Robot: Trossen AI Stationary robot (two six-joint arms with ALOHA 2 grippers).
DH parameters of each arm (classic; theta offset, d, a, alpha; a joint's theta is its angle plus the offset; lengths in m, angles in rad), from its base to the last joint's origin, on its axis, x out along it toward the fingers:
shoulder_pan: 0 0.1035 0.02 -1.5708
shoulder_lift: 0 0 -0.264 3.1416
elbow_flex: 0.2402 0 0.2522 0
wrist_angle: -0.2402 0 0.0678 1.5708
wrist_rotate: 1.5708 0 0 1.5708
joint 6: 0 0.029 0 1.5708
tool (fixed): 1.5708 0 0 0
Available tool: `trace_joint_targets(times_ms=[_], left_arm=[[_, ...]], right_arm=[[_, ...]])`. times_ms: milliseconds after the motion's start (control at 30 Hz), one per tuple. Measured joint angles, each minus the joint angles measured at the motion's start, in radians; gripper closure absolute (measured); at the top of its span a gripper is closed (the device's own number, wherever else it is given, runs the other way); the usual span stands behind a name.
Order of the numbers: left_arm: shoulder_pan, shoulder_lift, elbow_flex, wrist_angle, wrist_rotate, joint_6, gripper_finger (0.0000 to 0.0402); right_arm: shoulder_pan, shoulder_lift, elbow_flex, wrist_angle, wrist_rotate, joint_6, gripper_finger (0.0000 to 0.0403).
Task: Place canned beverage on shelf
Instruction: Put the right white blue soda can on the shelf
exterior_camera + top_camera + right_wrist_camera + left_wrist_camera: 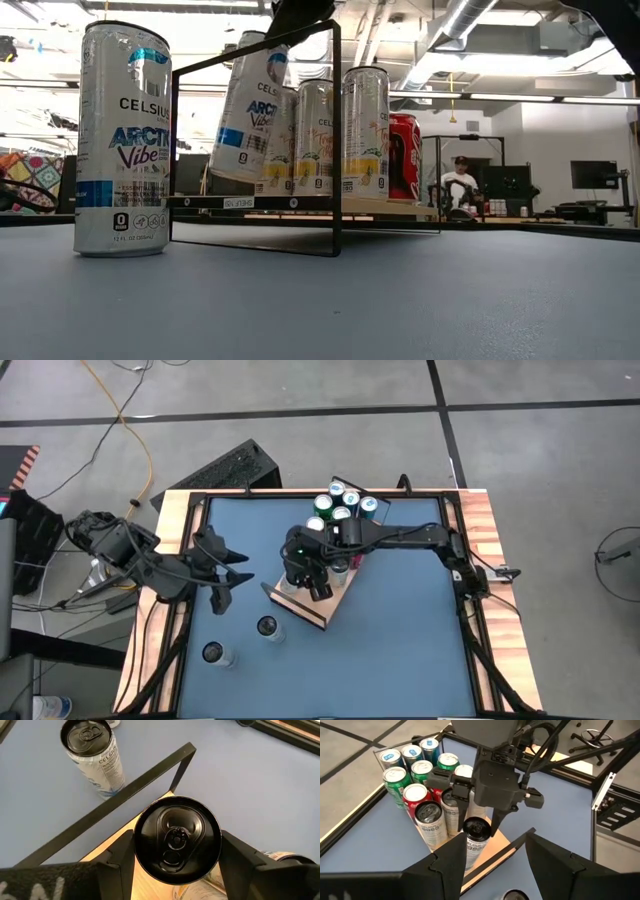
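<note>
The shelf (325, 605) is a light-wood board with a thin black wire rail (125, 795). It lies mid-table and carries several upright cans (340, 505). My right gripper (305, 580) is over the shelf's left corner, shut on a white-and-blue Celsius can (250, 110) with a black top (177, 840). My left gripper (495, 865) (225, 575) is open and empty, left of the shelf. Two more black-topped cans (268, 628) (215, 653) stand upright on the blue tabletop near the front. My right gripper pinches the can's upper end, just below the rim (137, 857), between its two fingers (497, 817). The fingers come from above, pointing down. The can hangs tilted, its lower end (232, 175) inside the wire rail and just over the board; I cannot tell whether it touches.
The shelf's cans fill its far part (415, 775), and two stand close beside the held can (432, 822). The nearest table can (92, 755) stands just outside the rail. The blue tabletop (400, 650) has a wooden rim (485, 540) with black frame bars. A person sits far behind (460, 185).
</note>
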Motion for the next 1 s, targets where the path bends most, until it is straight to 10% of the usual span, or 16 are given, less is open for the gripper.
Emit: trace_joint_targets(times_ms=[1000], left_arm=[[0.040, 0.000, 0.000, -0.007, 0.028, -0.005, 0.0214]], right_arm=[[0.010, 0.045, 0.001, -0.027, 0.000, -0.110, 0.0158]])
